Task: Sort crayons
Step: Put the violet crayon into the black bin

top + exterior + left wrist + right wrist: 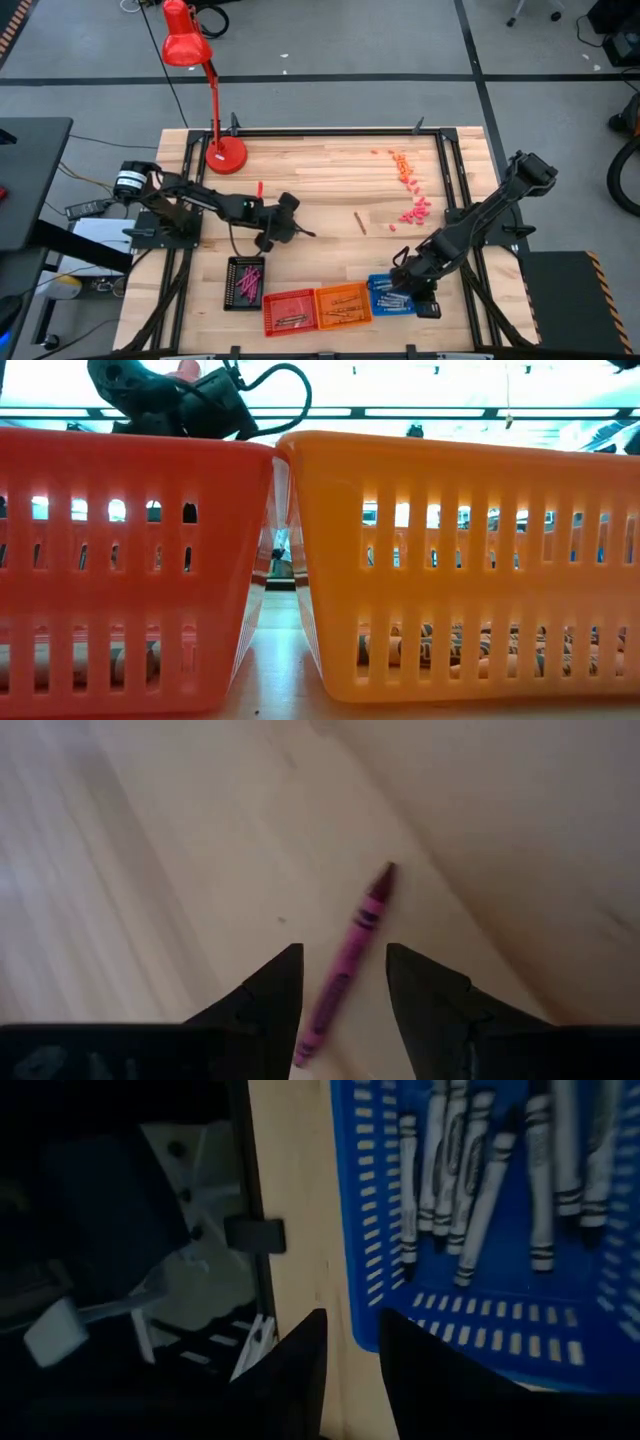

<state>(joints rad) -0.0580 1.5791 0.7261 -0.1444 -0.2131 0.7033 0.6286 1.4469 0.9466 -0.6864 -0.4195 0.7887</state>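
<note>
the worktop (330, 185) is a pale wooden surface inside a black frame. its centre and far middle are bare; a lone brown crayon (360, 222) lies near the centre. loose crayons (408, 190), orange and pink, are scattered toward the far right corner. a red lamp (205, 90) stands at the far left corner.

four baskets line the near edge: a black basket (245, 283) holding pink crayons, a red basket (289, 311), an orange basket (343, 304) and a blue basket (391, 297). red and orange sit side by side, nearly touching; in the low view crayons show through their slots.

the left gripper (283, 222) is over the left half of the worktop, just beyond the black basket, with open wood ahead of it. its fingers (272, 992) are spread a little apart, and a pink crayon (350, 952) lies on the wood running into the gap between them. contact with either finger cannot be confirmed.

the right gripper (418, 290) is at the near right, over the blue basket's right edge. its fingers (300, 1370) stand a narrow gap apart and hold nothing. in the right wrist view they hang over the strip of wood between the basket and the frame rail. the blue basket holds pale crayons (480, 1175) lying roughly parallel.
</note>
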